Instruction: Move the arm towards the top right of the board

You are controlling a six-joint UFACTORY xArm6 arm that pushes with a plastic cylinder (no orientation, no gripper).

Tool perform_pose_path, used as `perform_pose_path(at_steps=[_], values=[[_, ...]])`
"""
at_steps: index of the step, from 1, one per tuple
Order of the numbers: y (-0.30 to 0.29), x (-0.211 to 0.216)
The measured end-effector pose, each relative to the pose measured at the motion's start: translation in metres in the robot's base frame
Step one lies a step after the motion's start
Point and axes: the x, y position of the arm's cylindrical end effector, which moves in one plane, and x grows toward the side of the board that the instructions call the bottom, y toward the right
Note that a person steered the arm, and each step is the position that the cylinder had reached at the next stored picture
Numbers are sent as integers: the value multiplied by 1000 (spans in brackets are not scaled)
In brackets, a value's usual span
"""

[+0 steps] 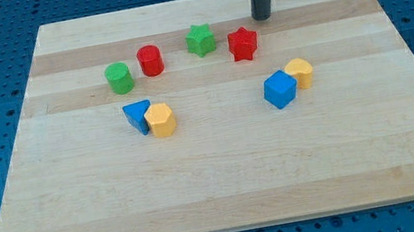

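Two yellow blocks (161,119), two blue, red, green

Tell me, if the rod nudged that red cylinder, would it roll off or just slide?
Probably slide. The red cylinder stands upright on its flat end, so it has no rolling surface down. It looks squat, so tipping seems unlikely. The wooden board looks smooth and level, so a light push should move it. My tip is well to its right, not touching.

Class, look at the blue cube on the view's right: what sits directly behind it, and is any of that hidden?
A yellow block touches the blue cube from behind, toward the view's top right. The cube covers its lower-left part, so its full shape is unclear.
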Motion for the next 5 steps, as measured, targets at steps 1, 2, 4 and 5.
perform_pose_path(at_steps=[1,2,4,5], values=[[92,1],[96,27],[76,121],[70,29]])
